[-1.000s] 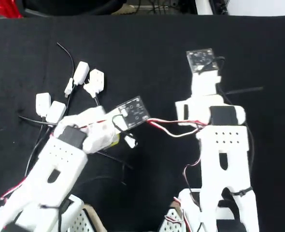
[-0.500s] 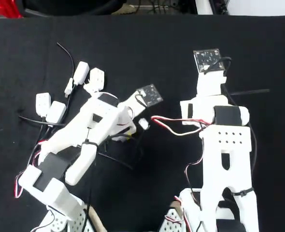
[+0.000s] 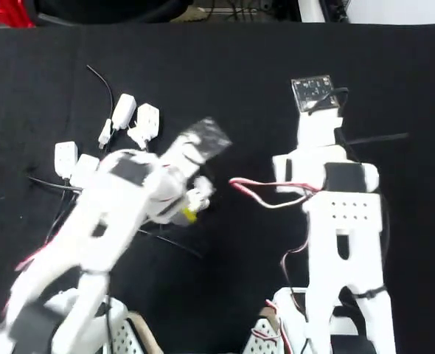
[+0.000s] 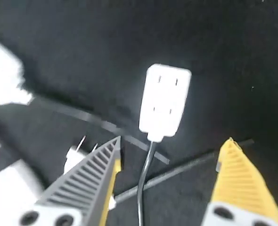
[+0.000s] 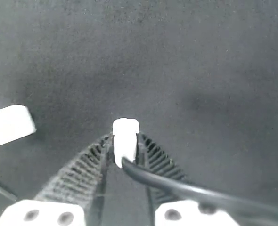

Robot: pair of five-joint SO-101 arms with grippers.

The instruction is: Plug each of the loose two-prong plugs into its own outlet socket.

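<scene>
Just left of the bench's [image 3: 247, 88] middle, your left hand [image 4: 173, 140] spread over an outlet socket [image 4: 165, 101], right hand [image 5: 125, 143] clamped on a plug [image 5: 125, 129], prongs hidden.

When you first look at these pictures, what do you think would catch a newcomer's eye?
Probably the white outlet socket lying on the black table, just ahead of the open left hand. Next, the right hand, shut on a small white plug that trails a black cable.

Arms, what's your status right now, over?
Left gripper open above a socket. Right gripper shut on a plug. Black cables cross beside the socket.
</scene>
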